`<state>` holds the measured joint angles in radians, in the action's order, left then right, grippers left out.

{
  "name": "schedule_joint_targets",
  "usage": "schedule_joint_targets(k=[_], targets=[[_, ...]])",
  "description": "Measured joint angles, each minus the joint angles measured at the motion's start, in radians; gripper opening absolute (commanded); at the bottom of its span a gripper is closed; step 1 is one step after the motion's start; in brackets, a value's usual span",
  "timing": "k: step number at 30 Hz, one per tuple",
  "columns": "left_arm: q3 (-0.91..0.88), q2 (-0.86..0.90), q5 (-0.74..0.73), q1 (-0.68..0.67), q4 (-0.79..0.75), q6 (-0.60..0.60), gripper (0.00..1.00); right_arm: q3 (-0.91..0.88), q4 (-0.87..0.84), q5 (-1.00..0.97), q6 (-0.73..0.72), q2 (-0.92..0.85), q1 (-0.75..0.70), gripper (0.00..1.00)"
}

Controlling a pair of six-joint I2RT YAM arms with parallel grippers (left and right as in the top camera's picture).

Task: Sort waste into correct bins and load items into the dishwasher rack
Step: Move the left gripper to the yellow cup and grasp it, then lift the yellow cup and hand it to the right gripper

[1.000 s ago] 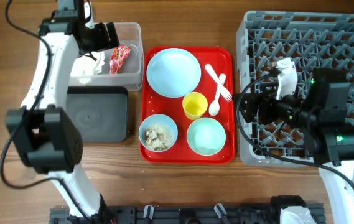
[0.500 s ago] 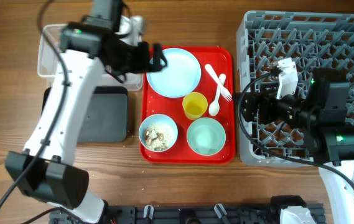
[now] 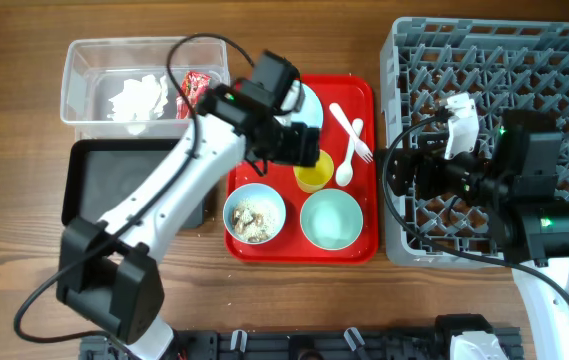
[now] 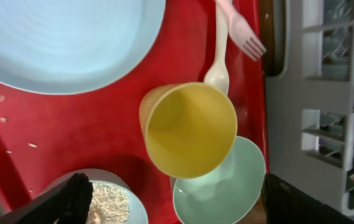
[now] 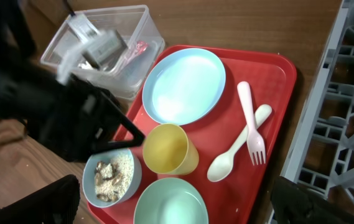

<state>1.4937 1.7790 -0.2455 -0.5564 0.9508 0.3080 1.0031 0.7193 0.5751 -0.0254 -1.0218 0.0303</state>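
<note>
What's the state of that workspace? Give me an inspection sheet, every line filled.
Surface: wooden table carrying a red serving tray.
Job's things: plate, yellow cup, spoon, fork, empty bowl and bowl of scraps on the serving tray; tissue and wrapper in the clear tub; nothing seen in the black tray or rack.
Clutter: crumbs on the serving tray.
Grippers: left gripper open, over the yellow cup; right gripper open, above the rack's left edge.
Cables: left arm cable and right arm cable, both looped.
Surroundings: black rail at the near edge.
</note>
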Motion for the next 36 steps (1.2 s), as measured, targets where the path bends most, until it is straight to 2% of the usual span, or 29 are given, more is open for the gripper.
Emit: schedule_joint_targets(k=[8,16,20,29,31,36], targets=[[-0.072,0.042,0.029,-0.033,-0.068,0.024,0.74,0.0,0.003,0.0,0.0,0.0,0.0,1.0],[-0.081,0.108,0.059,-0.033,-0.109,0.059,0.31,0.0,0.025,-0.008,0.0,0.0,0.0,1.0],[-0.081,0.13,0.063,-0.033,-0.138,0.067,0.04,0.0,0.032,-0.023,0.0,0.0,0.0,1.0],[-0.081,0.152,0.039,-0.024,-0.159,0.069,0.04,0.0,0.035,-0.033,-0.023,-0.01,0.0,1.0],[-0.08,0.151,-0.007,-0.005,-0.159,0.068,0.04,0.0,0.032,-0.033,-0.031,-0.024,0.0,1.0],[-0.071,0.115,-0.251,0.116,-0.159,0.062,0.04,0.0,-0.017,0.014,-0.041,-0.069,0.0,1.0]])
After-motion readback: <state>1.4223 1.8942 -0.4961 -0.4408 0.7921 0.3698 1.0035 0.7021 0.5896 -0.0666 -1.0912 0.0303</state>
